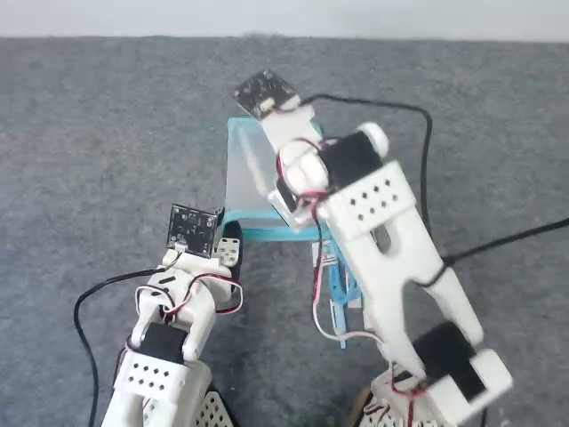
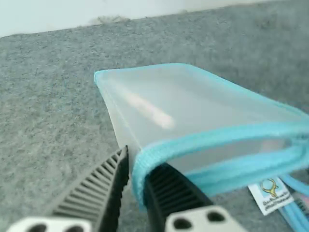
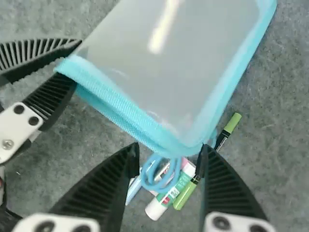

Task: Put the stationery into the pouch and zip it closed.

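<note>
Open and empty, the right hand (image 3: 168,150) hangs high above the pouch's mouth edge, short of the stationery (image 3: 176,191), which lies on the worktop (image 3: 280,169) at the mouth of the pouch (image 3: 169,63), pens (image 3: 231,124) roughly square to its teal edge. The left hand (image 2: 137,162) pinches that mouth's corner; the right arm sits nearer the stationery.

The surface (image 1: 89,133) is grey and felt-like, meeting a pale wall at 12 o'clock; a frosted pouch (image 1: 247,169) with blue trim lies just to 12 o'clock of its middle; at the pouch's 5 o'clock, just beside its blue edge, lies a cluster of stationery: a green pen (image 3: 231,123), a white tube (image 3: 161,203), a blue cord (image 3: 149,169); a black cable (image 1: 498,245) trails across at 3 o'clock.
</note>
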You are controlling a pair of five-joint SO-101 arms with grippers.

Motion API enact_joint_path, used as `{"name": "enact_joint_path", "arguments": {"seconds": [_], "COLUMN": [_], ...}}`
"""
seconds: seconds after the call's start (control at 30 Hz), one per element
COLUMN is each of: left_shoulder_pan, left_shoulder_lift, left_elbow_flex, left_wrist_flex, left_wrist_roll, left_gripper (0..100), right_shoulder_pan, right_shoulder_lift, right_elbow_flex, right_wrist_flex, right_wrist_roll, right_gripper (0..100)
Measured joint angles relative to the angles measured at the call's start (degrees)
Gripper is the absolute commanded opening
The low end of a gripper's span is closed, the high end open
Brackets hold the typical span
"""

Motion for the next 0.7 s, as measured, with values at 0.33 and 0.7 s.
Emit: {"name": "enact_joint_path", "arguments": {"seconds": [0.33,0.7], "left_shoulder_pan": [-1.0,-1.0], "left_shoulder_lift": [0.0,0.0], "left_elbow_flex": [0.0,0.0], "left_wrist_flex": [0.0,0.0], "left_wrist_roll": [0.0,0.0], "left_gripper": [1,1], "right_shoulder_pan": [15.0,21.2], "right_shoulder_lift": [-13.7,-17.4], "right_elbow_flex": [33.8,53.8], "right_wrist_flex": [-8.7,-20.1], "right_wrist_roll": [3.2,5.4], "right_gripper": [18.4,18.4]}}
